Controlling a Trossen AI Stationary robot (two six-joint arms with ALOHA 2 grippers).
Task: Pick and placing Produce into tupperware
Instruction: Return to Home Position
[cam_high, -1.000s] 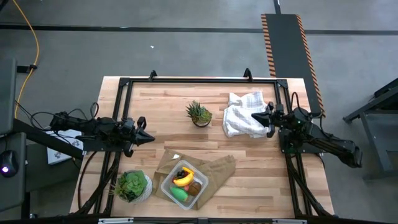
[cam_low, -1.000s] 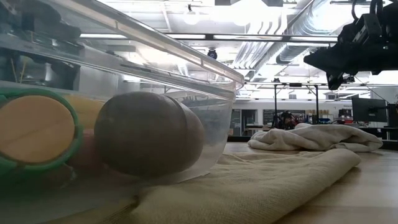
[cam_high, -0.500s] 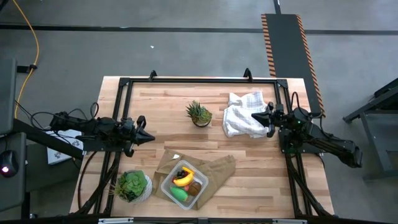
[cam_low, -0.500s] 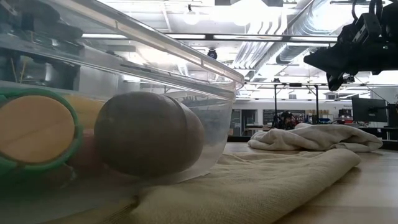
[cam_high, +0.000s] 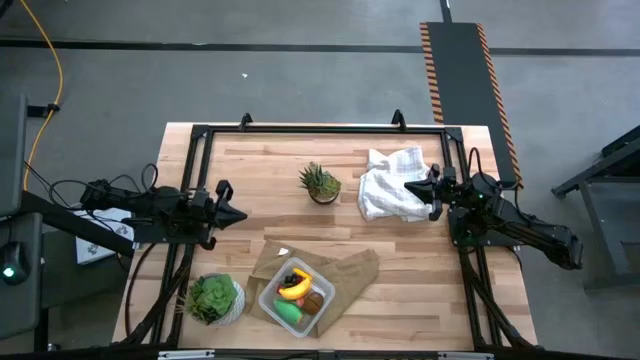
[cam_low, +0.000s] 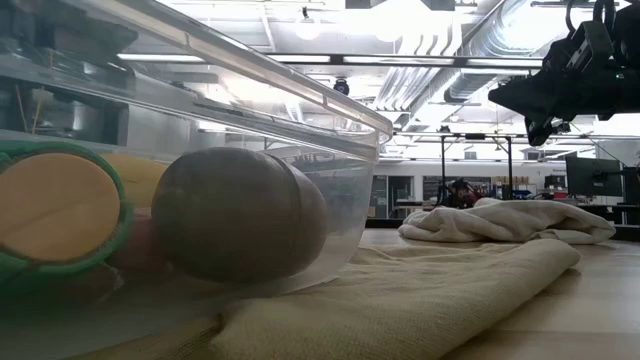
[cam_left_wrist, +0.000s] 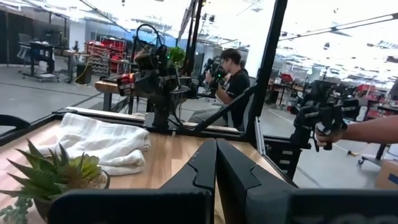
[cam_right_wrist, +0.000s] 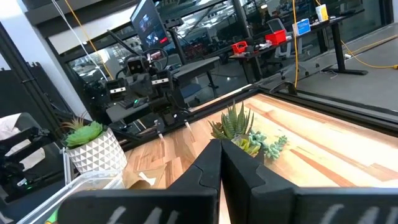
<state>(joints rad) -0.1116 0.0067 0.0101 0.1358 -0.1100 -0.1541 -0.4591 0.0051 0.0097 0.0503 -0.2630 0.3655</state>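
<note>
The clear tupperware sits on a flat brown cloth near the table's near edge. Inside it lie a yellow banana, a green oval and a brown kiwi. In the low view the kiwi and the green piece's tan cut end fill the box's wall. My left gripper hovers shut at the table's left side, above and left of the box. My right gripper hangs shut over the white cloth, far from the box. Neither holds anything.
A spiky green potted plant stands mid-table toward the far edge. A leafy plant in a white pot stands left of the tupperware. A black frame rims the table. A person and a hand show in the room beyond.
My left gripper has shifted slightly toward the table's far edge and stays shut. The right arm, the tupperware and the produce in it have kept still.
</note>
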